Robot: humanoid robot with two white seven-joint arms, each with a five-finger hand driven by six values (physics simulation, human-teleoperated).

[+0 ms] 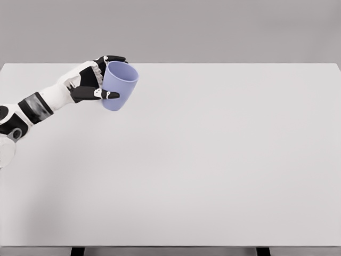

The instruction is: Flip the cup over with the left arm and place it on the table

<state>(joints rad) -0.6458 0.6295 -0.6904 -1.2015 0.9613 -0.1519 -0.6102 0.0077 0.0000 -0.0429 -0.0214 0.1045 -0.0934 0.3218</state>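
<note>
One cup [119, 85] (lilac, mouth tilted toward one o'clock) sits gripped in the left hand [93, 80], up at ten o'clock over the single white bench [213, 160].

Left hand [98, 80] raised, fingers curled in a grasp.

The light is bright, soft and even all over. The white desk [213, 160] has no glare and almost no shadows. Everything looks a little soft, with no bending at the edges.
</note>
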